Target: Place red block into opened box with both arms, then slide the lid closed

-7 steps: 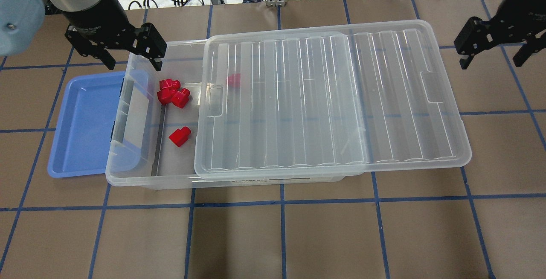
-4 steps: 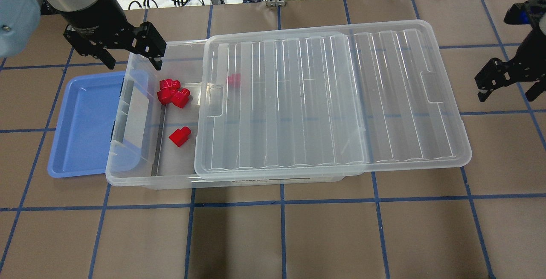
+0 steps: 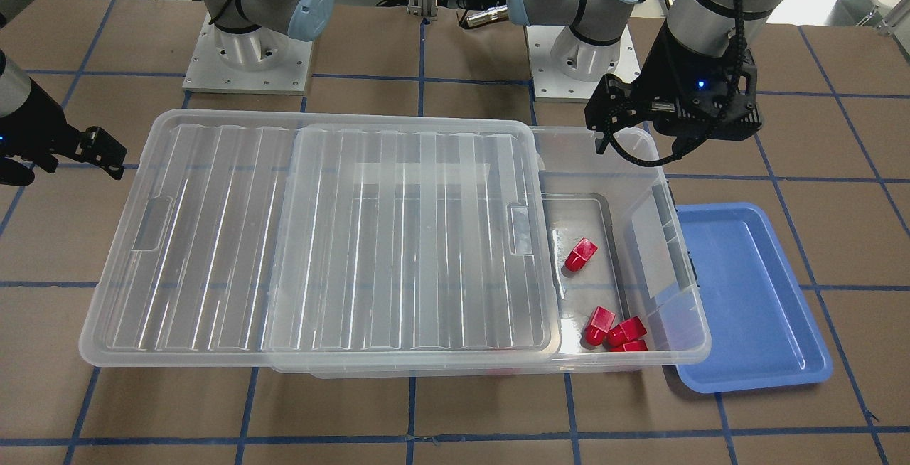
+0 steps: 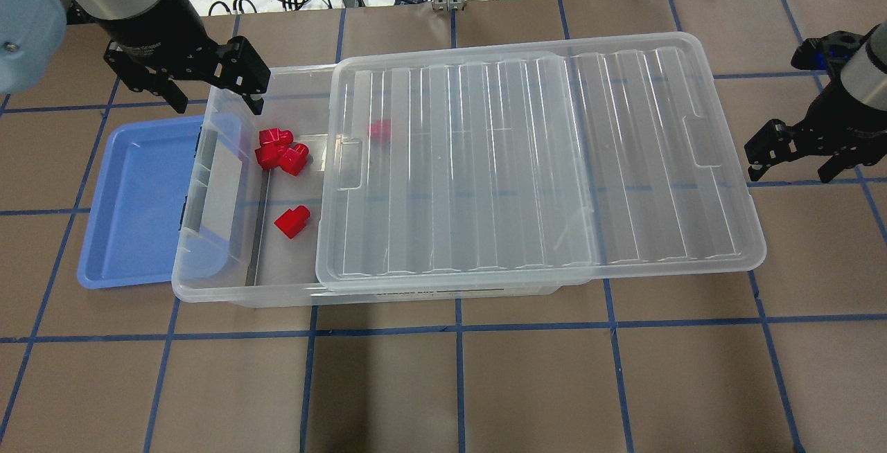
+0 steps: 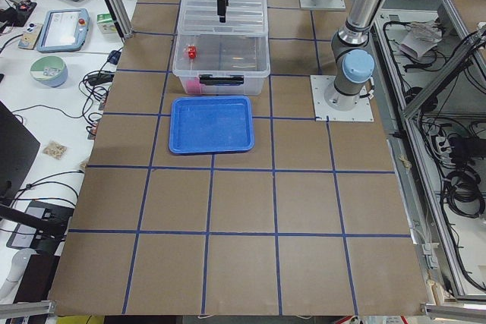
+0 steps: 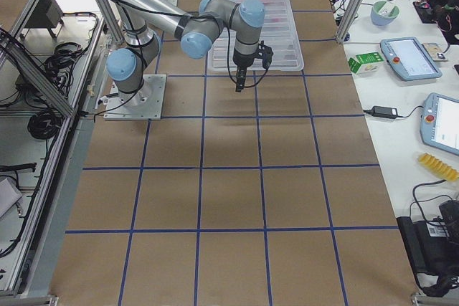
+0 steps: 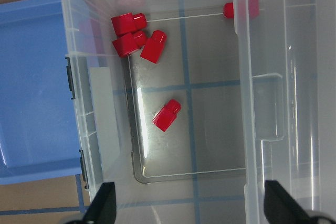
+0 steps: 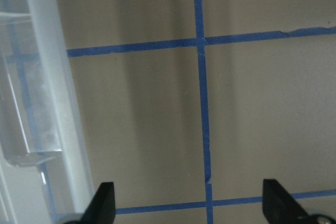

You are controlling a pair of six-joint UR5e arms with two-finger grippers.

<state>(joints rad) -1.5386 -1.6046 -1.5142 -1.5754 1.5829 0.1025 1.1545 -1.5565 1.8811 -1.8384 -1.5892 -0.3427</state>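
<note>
Red block, one of five, all on the floor of the single box: three clustered, one alone, one blurred under the edge of the one lid. Each is bright red with a stepped top. One blue tray lies beside the box's open end. The left gripper hangs over the opening, jaws spread and empty. The right gripper, also spread, is beside the lid's far end.

The box, a large clear bin, lies lengthwise. Its ribbed clear lid sits slid past the box's right end, leaving the left end uncovered. Inside the box, one red block lies alone, the clustered blocks sit by its far wall, and another block shows under the lid. The left gripper hovers spread over the box's far-left corner, and the right gripper, also spread, is beyond its right end.
</note>
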